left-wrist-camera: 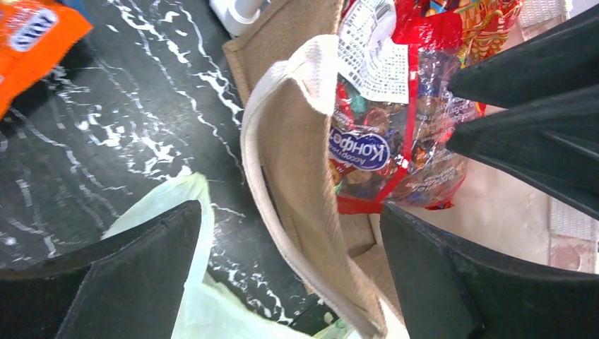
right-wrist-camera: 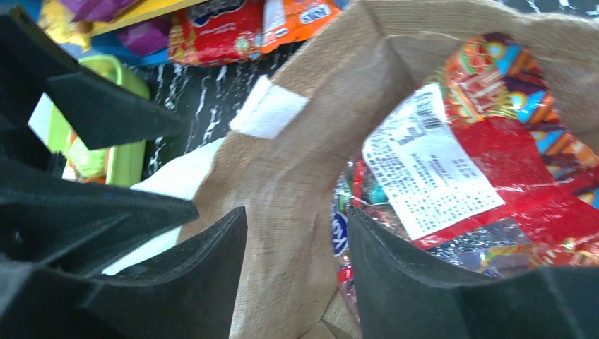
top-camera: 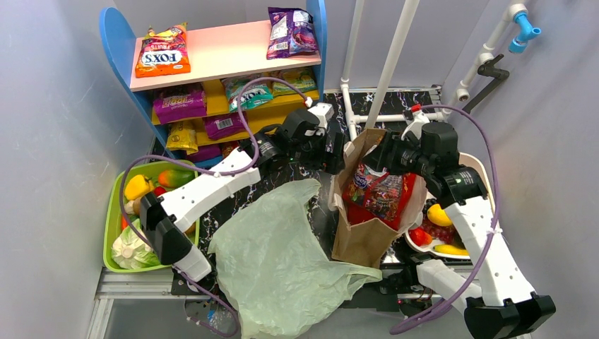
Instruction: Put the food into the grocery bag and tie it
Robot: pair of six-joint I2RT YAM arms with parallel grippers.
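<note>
Food [top-camera: 139, 187] sits in our green tray [top-camera: 108, 226] at left and in the white bowl [top-camera: 482, 169] at right. The pale-green grocery bag [top-camera: 272, 261] lies crumpled on the black marbled worktop [left-wrist-camera: 127, 106]. A brown bag [top-camera: 364, 240] holds a sweets packet [top-camera: 378, 194]. Our left hand [left-wrist-camera: 288, 212] gapes wide astride its rim. Our right hand [right-wrist-camera: 297, 215] straddles its wall, and it is opening. Our arms hide part of the tray.

The left arm [top-camera: 212, 187] and right arm [top-camera: 501, 268] are alike: 2 chains of boxy white links joined by rounded black joints. A lilac cable [top-camera: 241, 106] loops loosely beside each arm. The fingers [left-wrist-camera: 134, 282] are matte black wedges with flat faces.
</note>
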